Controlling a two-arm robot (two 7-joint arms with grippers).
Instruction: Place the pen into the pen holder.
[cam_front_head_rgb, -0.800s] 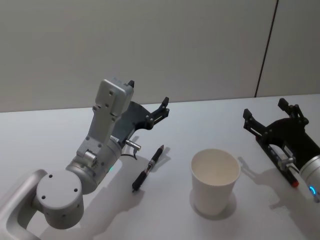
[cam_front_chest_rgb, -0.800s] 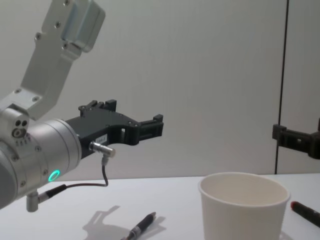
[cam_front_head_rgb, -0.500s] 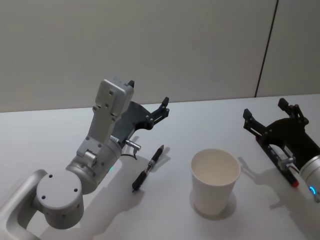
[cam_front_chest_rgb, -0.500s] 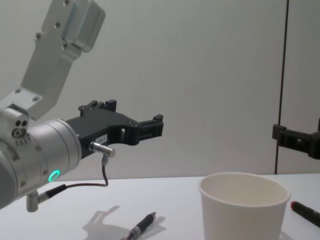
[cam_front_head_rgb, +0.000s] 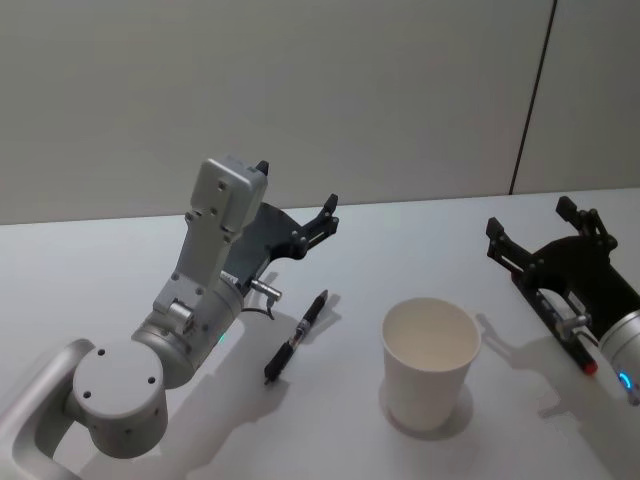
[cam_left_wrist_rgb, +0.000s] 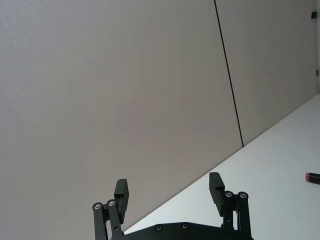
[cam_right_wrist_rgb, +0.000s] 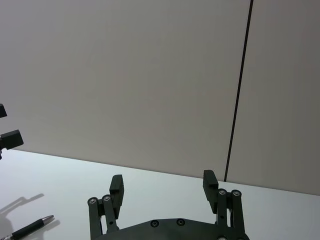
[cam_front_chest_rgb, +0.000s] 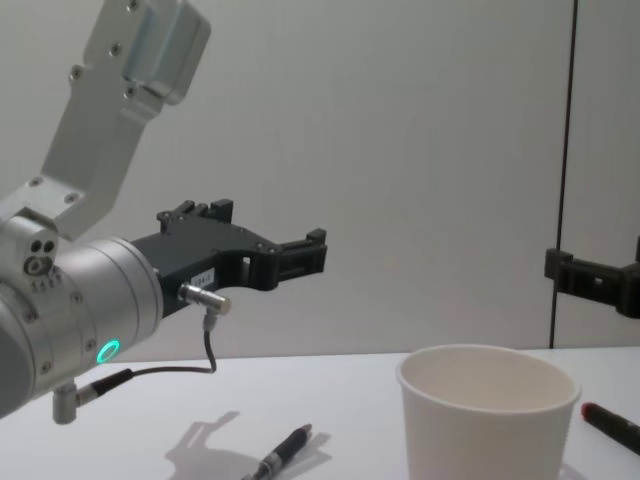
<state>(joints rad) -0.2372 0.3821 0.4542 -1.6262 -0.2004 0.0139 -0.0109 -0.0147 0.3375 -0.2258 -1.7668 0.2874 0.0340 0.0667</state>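
Pen: a slim black pen with a silver tip (cam_front_head_rgb: 296, 337) is seen lying flat and slanted on the white tabletop (cam_front_head_rgb: 100, 260), left of the cup and apart from it.
Pen holder: a plain white paper cup with a rolled rim (cam_front_head_rgb: 430, 372) is set upright between the two arms, mouth upward.
Left gripper (cam_front_head_rgb: 297, 188): raised above the table behind the pen, fingers spread wide, nothing held.
Right gripper (cam_front_head_rgb: 530, 217): held at the table's right side, apart from the cup, fingers spread, nothing held.
Open room: bare tabletop is left between pen and cup, and behind both up to the grey panelled wall (cam_front_head_rgb: 300, 90).
Nearby: a dark pen with a red end (cam_front_chest_rgb: 612, 424) lies right of the cup, by the right arm.
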